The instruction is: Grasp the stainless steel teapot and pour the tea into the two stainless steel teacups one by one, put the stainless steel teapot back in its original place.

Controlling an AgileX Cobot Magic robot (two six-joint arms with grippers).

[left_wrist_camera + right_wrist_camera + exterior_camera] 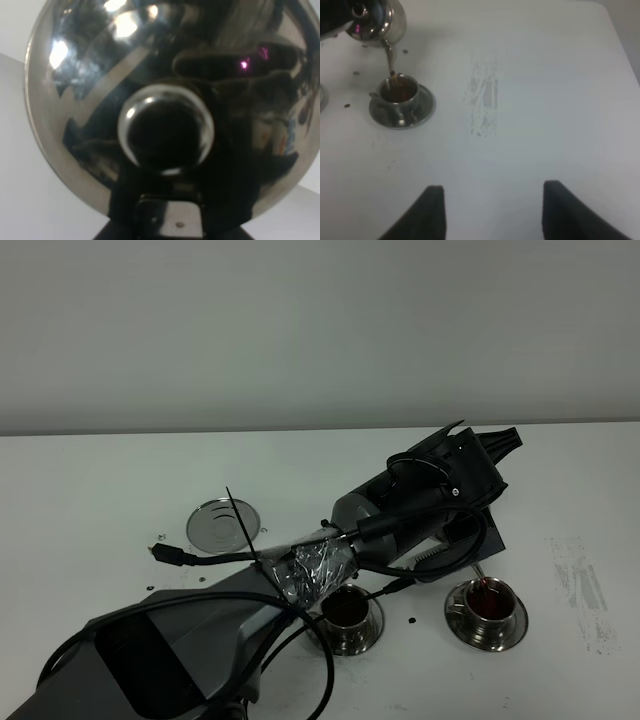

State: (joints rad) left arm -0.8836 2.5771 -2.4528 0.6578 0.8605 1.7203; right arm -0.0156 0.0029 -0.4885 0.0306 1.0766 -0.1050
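Note:
My left gripper (pixel 462 525) reaches across to the right and holds the stainless steel teapot (pixel 370 22) tilted in the air. The teapot's domed lid and knob (pixel 165 131) fill the left wrist view. In the exterior view the arm hides the pot. A thin stream of tea (pixel 391 65) runs from the spout into the right teacup (pixel 487 612) on its saucer (pixel 422 112). The left teacup (pixel 350 618) also holds dark tea. My right gripper (pixel 492 215) is open and empty above bare table, well away from the cups.
A round steel coaster (pixel 226 523) lies bare at the middle left. A black cable with a plug (pixel 165 552) trails beside it. Grey scuff marks (pixel 482 100) mark the table to the right of the cups. Small dark specks dot the table near the cups.

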